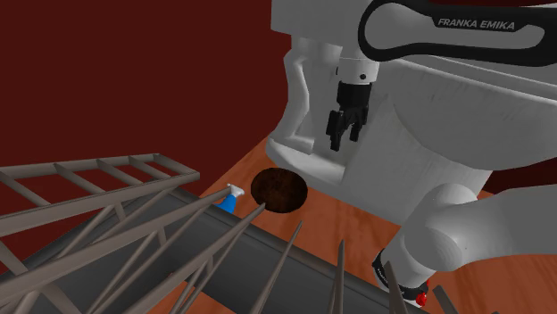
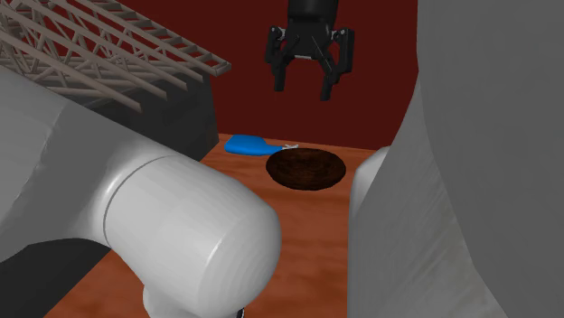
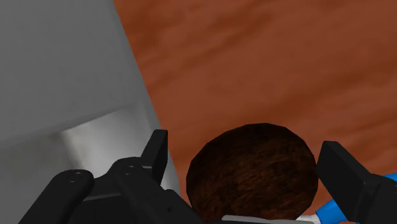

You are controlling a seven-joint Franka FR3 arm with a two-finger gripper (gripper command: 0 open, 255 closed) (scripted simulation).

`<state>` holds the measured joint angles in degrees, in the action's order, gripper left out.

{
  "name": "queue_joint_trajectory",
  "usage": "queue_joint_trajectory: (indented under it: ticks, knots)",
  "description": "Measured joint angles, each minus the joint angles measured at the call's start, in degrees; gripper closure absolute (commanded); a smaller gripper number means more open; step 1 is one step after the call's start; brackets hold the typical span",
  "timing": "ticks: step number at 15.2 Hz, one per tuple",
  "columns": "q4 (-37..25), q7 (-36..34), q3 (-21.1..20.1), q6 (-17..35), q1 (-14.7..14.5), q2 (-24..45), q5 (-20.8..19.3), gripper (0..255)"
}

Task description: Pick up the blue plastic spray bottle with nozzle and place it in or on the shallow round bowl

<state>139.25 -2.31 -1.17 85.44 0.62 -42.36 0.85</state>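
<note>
The blue spray bottle (image 2: 246, 144) with a white nozzle lies on its side on the reddish wooden table (image 2: 316, 253), right beside the bowl. In the shoulder view the blue spray bottle (image 1: 228, 201) is partly hidden behind slats. The shallow round bowl (image 2: 305, 169) is dark brown; the same bowl (image 1: 278, 189) (image 3: 253, 172) sits below the hand. My black gripper (image 2: 308, 78) hangs open high above the bowl with nothing between its fingers. My gripper (image 1: 345, 136) is well clear of the table. In the wrist view the gripper (image 3: 254, 167) frames the bowl, and a blue sliver of the bottle (image 3: 331, 213) shows by one finger.
A slatted wooden frame (image 1: 116, 232) on a dark grey block rises at the shoulder view's lower left, beside the bottle. A large white rounded body (image 1: 428, 116) stands behind the gripper. Dark red wall (image 1: 134, 80) backs the scene. The arm's white links (image 2: 172, 226) block much of the second exterior view.
</note>
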Motion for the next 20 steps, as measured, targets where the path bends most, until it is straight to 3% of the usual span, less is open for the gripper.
queue_joint_trajectory:
  ticks: [3,9,16,20]
  knots:
    - [1.23,-2.56,-1.32,2.28,-0.05,0.71,1.39,0]
    - [5.47,-14.05,-7.10,12.66,-0.18,4.62,7.12,0]
    - [6.41,-27.76,-14.41,27.54,0.01,15.16,12.12,0]
    - [5.03,-35.43,-18.04,35.96,0.91,22.96,12.79,0]
